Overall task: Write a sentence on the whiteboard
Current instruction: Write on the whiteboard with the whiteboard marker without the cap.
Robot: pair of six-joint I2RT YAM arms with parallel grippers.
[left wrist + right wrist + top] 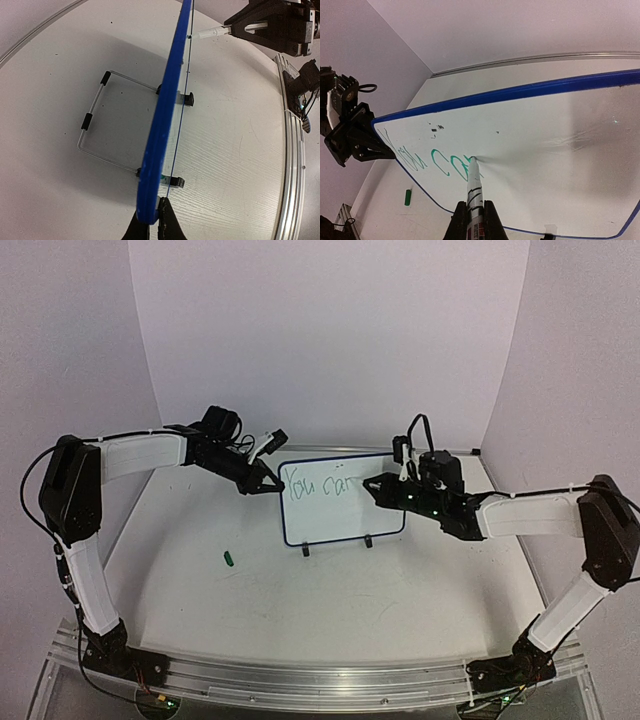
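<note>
The whiteboard stands upright on two black clip feet mid-table, blue-framed. Green writing on it reads "You ca" plus a partial stroke; it also shows in the right wrist view. My left gripper is shut on the board's left edge; the left wrist view shows the blue frame pinched between the fingers. My right gripper is shut on a white marker pen, whose tip touches the board just after the "ca".
A green pen cap lies on the table left of the board, also in the right wrist view. A wire stand props the board from behind. The aluminium rail runs along the near edge.
</note>
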